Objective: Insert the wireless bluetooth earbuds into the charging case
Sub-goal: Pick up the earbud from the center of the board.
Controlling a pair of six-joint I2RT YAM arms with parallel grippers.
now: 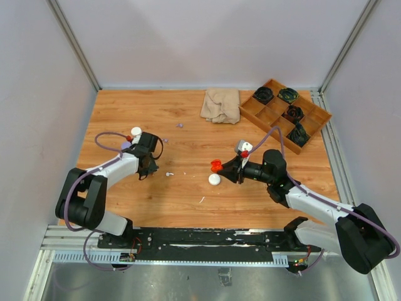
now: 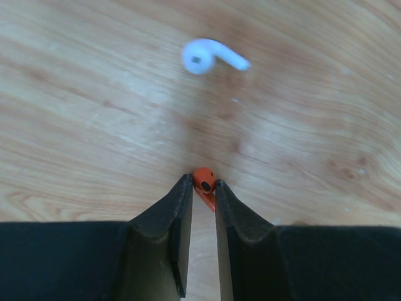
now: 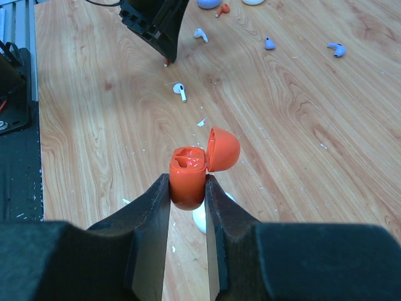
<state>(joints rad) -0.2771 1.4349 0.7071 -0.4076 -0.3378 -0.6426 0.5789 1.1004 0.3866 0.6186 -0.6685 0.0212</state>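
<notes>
Earbuds lie mostly loose on the bench (image 1: pixel 175 207): a white earbud (image 2: pixel 210 56) sits just ahead of the left tool (image 2: pixel 202 185), and pale purple earbuds (image 3: pixel 336 49) are scattered nearer the far edge. One orange earbud (image 2: pixel 203 179) is pinched between that tool's tips, low over the wood. The right tool (image 3: pixel 187 183) is clenched on the orange charging case (image 3: pixel 188 168) above the bench's middle, with the lid flipped up and the wells apparently empty. Nothing is seated yet; the pinched bud must cross over and be pressed in.
</notes>
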